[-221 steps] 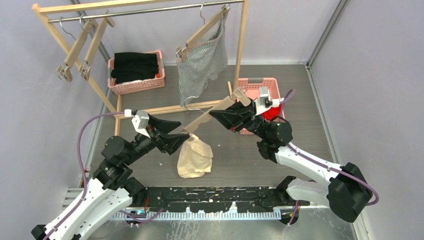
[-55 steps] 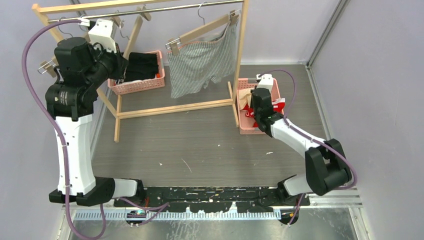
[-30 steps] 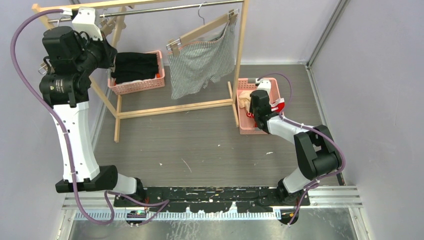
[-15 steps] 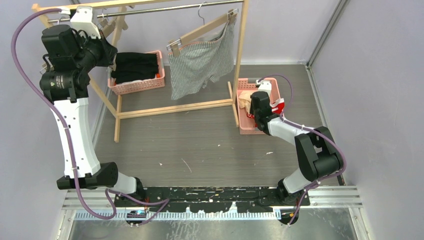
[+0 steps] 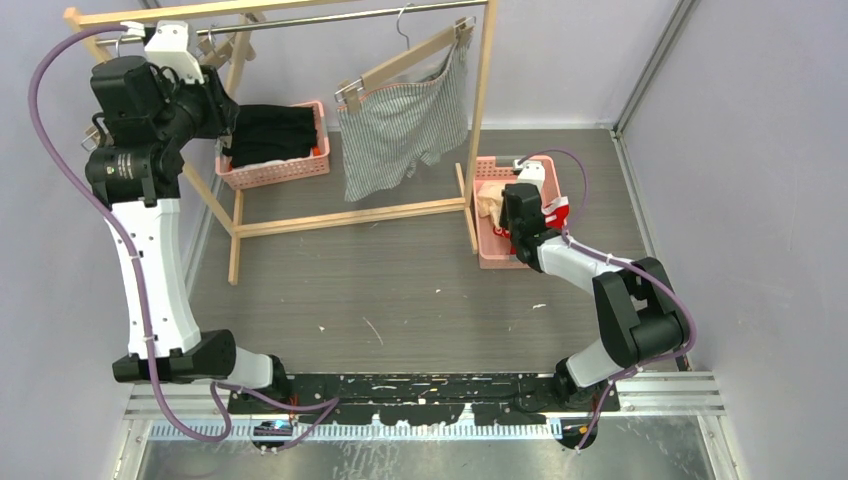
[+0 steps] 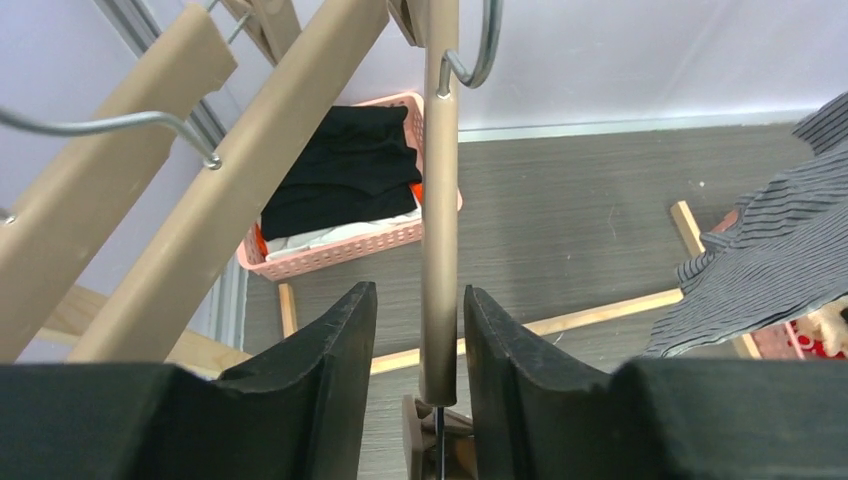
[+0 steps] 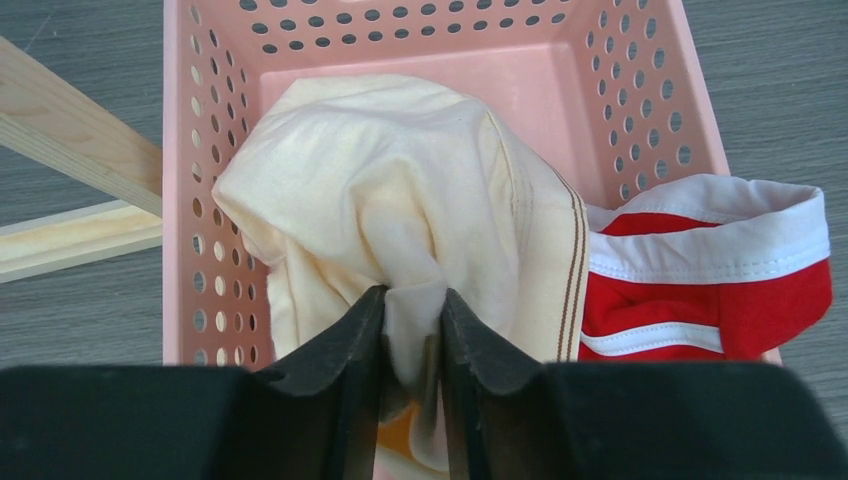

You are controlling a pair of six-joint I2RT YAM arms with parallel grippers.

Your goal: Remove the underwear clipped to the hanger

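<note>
Grey striped briefs point(image 5: 400, 125) are the only pair left on the rack. They're clipped at the waistband to a tilted wooden hanger point(image 5: 405, 58) hooked on the rail point(image 5: 300, 18), with the cloth hanging free. By our read that's the remaining work.

Cream briefs point(image 7: 400, 200) are down in the pink basket point(image 7: 640, 60), bunched toward its left side and touching the red briefs point(image 7: 720, 290), which lap over the right rim. So two of three are binned.

Right gripper point(image 7: 410, 330) sits low over the basket with its fingers slightly apart around a fold of the cream cloth. We take this as the drop-off, release not yet done.

Left gripper point(image 6: 420, 320) is up at the rail, fingers either side of the bar of an empty hanger point(image 6: 440, 200). A gap shows on one side, so they're apart, not clamping. Probably there to park the stripped hanger. We can't confirm its hook is seated.

The basket of black clothes point(image 6: 345, 185) under the rack isn't ours.

Next:
- Right lets go and lifts straight out. Soft cloth could snag a finger and drag back over the rim.
- Left backs off without knocking the hanger.
- Then both go to the grey pair.
</note>
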